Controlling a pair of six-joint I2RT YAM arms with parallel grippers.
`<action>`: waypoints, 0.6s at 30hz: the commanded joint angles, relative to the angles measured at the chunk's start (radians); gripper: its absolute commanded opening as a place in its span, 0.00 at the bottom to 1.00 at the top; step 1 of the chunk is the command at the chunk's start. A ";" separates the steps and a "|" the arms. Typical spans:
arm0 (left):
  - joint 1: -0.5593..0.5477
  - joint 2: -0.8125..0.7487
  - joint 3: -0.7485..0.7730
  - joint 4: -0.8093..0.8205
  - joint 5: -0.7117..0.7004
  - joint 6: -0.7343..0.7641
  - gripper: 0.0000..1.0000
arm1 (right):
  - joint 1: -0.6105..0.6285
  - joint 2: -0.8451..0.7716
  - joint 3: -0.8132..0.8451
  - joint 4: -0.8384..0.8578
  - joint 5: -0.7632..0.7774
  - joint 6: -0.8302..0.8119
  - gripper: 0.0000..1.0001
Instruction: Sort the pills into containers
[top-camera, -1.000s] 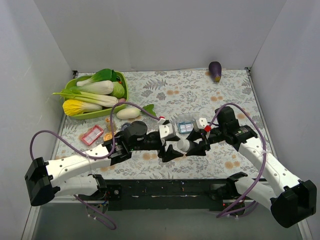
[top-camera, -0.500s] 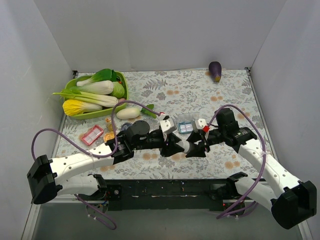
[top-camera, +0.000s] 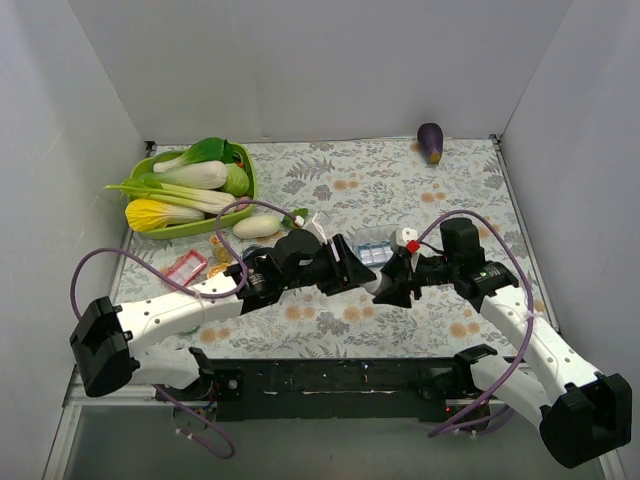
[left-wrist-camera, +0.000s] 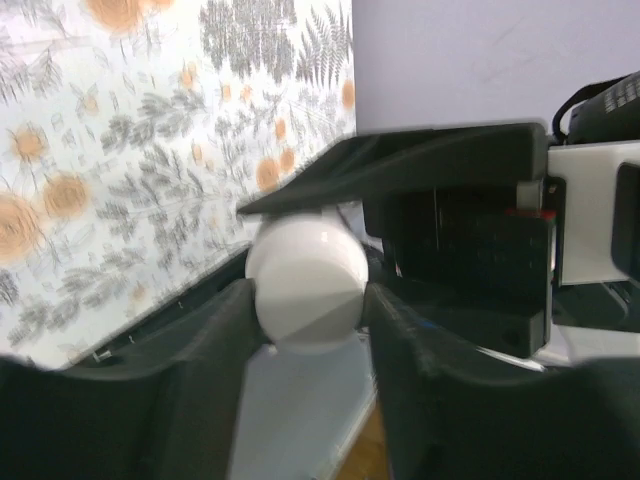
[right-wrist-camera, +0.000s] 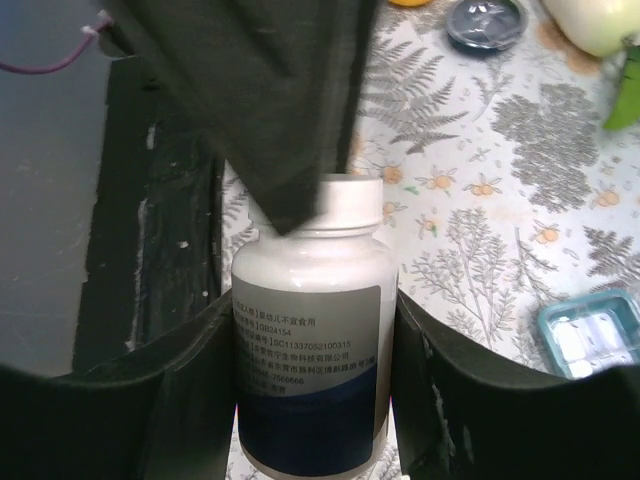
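Bright, even light, soft shadows, left claw blurred close-up, overhead view sharp.

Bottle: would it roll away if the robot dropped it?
Probably: the bottle is round, so lying down it would likely roll. Its smooth plastic looks slippery, though the right fingers clamp both sides. It seems stiff, not squashy.

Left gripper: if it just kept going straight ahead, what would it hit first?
The white bottle cap, already between its fingers; right behind is the bottle held by the right gripper.
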 joint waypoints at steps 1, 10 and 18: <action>-0.024 -0.027 0.071 -0.068 0.084 -0.241 0.69 | -0.025 -0.011 0.013 0.084 0.067 0.030 0.01; -0.016 -0.313 -0.086 0.034 0.263 0.583 0.98 | -0.035 -0.008 0.023 0.024 -0.027 -0.055 0.01; -0.019 -0.435 -0.308 0.162 0.357 1.330 0.98 | -0.035 0.002 0.046 -0.181 -0.184 -0.376 0.01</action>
